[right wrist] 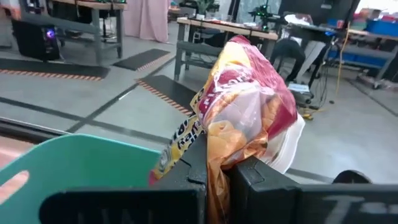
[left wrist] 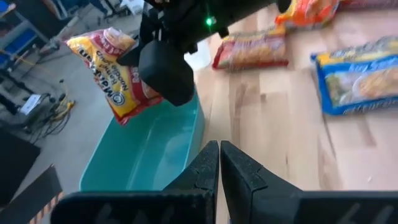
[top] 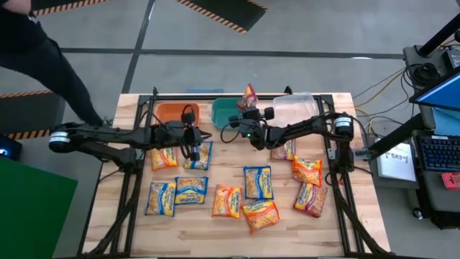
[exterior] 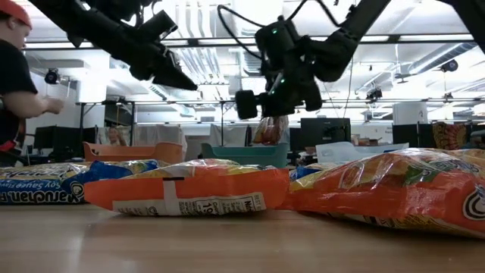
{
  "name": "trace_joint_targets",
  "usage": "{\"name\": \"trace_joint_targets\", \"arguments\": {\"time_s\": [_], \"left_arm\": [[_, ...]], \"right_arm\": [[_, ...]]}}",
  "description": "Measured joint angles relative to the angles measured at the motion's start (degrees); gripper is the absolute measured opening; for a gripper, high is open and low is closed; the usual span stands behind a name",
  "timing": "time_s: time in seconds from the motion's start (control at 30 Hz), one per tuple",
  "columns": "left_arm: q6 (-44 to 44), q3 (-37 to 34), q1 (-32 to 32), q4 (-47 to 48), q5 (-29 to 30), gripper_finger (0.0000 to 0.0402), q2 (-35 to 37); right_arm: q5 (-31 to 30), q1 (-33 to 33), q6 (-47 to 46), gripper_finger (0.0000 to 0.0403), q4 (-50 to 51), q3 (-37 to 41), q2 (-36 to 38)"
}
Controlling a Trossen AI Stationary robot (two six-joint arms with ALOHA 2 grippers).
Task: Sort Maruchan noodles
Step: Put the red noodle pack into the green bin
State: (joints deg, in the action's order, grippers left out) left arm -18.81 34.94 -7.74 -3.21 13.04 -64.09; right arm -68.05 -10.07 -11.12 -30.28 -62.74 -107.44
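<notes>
Up front on the wooden table [top: 230, 226] are glossy ramen packets [top: 260, 214]: light, crinkly, probably slippery, so pinch an edge seam. The right gripper [right wrist: 214, 171] is clamped on a maroon-and-yellow Maruchan packet [right wrist: 245, 99] dangling over the teal bin [left wrist: 146, 155]. The left gripper [left wrist: 219, 163] hovers nearby, closed and empty.

High camera: straight down on my whole surface [top: 215, 230]. Low camera: level at the surface edge, facing the room, packets close. Each wrist camera looks past my own fingers. Left wrist and high views share the teal bin [left wrist: 146, 155]; right wrist sits nearest it.
</notes>
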Motion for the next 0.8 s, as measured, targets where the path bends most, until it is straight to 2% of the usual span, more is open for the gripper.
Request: {"name": "trace_joint_targets", "arguments": {"time_s": [0.13,0.4,0.67,0.8], "left_arm": [[0.0,0.0,-0.1,3.1,3.0,0.0000,0.0],[0.0,-0.1,0.0,4.7,3.6,0.0000,0.1],[-0.1,-0.5,-0.1,4.7,3.6,0.0000,0.1],[-0.1,-0.5,0.0,4.6,3.6,0.0000,0.1]], "right_arm": [[-0.1,0.0,3.1,0.0013,0.2,-2.0,-3.2],[-1.4,1.0,5.7,0.0017,0.4,-4.0,-7.1],[-1.6,1.0,1.7,0.0075,4.9,-4.0,-5.5],[-1.6,1.2,2.7,0.0102,5.2,-4.0,-4.9]]}}
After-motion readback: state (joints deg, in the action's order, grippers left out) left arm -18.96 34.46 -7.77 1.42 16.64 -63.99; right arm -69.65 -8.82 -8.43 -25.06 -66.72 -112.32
